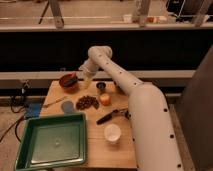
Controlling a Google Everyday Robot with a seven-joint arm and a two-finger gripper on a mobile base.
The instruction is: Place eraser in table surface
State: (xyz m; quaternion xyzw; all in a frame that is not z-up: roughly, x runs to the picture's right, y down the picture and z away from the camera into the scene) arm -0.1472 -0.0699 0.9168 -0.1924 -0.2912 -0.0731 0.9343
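Observation:
My gripper point(85, 76) hangs from the white arm point(117, 75) at the back left of the wooden table surface point(112, 152), right beside the red bowl point(67, 83). A small dark block, apparently the eraser point(73, 77), shows at the bowl's right rim, next to the gripper. The gripper is open and does not hold it.
On the table are a grey round disc point(67, 106), a brown pile point(87, 102), an orange ball point(104, 99), a dark cup point(101, 86), a black-handled tool point(110, 116) and a white cup point(112, 133). A green tray point(51, 141) fills the front left.

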